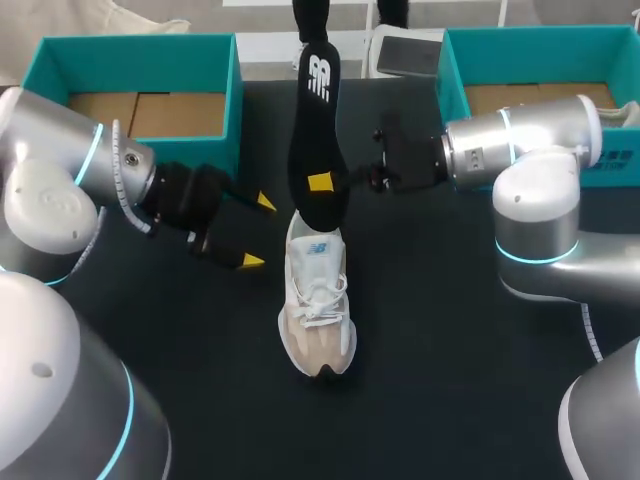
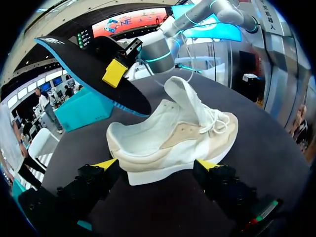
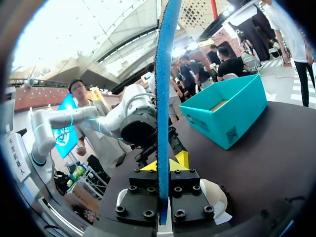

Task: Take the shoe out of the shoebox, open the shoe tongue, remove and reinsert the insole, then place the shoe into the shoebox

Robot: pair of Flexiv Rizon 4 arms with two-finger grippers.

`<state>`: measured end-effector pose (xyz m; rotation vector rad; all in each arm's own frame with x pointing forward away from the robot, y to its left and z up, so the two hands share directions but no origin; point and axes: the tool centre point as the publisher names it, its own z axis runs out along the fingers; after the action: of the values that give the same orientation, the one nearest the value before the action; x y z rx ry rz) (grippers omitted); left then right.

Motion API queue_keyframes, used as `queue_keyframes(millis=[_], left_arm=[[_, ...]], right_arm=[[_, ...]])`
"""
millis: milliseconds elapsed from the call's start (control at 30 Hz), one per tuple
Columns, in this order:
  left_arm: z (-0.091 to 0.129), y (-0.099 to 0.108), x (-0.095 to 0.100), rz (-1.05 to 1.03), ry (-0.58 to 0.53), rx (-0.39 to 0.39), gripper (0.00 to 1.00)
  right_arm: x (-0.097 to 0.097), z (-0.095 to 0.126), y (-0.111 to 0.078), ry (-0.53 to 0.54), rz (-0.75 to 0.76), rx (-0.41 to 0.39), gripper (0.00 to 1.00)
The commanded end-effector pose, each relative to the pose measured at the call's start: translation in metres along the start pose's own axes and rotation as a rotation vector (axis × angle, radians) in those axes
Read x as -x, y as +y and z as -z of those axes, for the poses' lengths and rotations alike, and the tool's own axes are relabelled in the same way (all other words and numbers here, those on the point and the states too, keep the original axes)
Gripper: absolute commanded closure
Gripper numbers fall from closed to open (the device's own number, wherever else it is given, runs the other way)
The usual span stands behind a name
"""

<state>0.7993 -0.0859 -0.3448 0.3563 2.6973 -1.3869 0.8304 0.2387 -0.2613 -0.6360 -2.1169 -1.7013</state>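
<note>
On counter (image 1: 450,380) centre: shoe (image 1: 318,300), tongue open | insole (image 1: 318,130) above heel opening, clamped in right gripper (image 1: 322,184) | left gripper (image 1: 258,232) spread beside shoe | risk: unbraced shoe likely tips or slides during reinsertion.

- white and beige shoe (image 1: 318,305) on table (image 1: 450,380) centre, toe toward camera;
- black insole (image 1: 317,140) aslant over its heel, pinched by right gripper (image 1: 325,184);
- left gripper (image 1: 258,232) spread apart, beside shoe;
- teal left shoebox (image 1: 140,45), right shoebox (image 1: 520,38) at far corners
</note>
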Motion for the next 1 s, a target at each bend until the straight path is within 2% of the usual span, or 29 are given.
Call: queue_keyframes(millis=[33,1000], left_arm=[[-0.0006,-0.0033,-0.0023,-0.001,-0.007,0.003,0.0],[-0.0007,-0.0029,-0.0037,0.009,-0.017,0.014,0.0]], right_arm=[[-0.0003,-0.002,-0.0001,-0.003,-0.001,0.0,1.0],[0.0008,0.0011,-0.0074,-0.014,0.002,-0.001,1.0]])
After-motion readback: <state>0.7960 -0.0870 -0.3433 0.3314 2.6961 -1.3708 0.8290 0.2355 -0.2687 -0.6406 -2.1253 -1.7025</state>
